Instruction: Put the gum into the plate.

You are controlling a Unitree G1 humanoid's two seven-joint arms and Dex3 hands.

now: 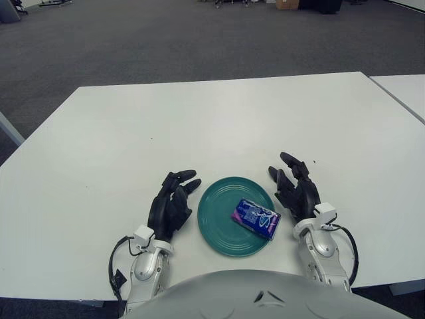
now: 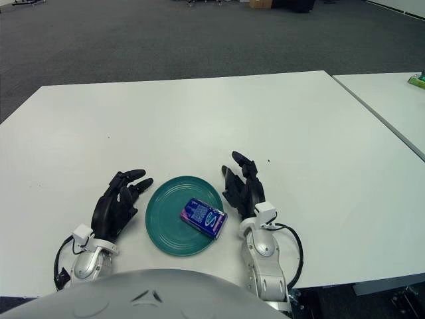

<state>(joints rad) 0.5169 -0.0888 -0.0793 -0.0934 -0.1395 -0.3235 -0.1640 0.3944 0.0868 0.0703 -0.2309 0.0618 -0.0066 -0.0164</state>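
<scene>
Gum (image 1: 256, 218) in plate (image 1: 216, 229), btwn left hand (image 1: 170, 205) & right hand (image 1: 296, 187).

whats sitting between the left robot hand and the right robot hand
The green plate with the gum pack lying on its right part. It sits between the left robot hand and right robot hand, clear in both eye views.
</scene>
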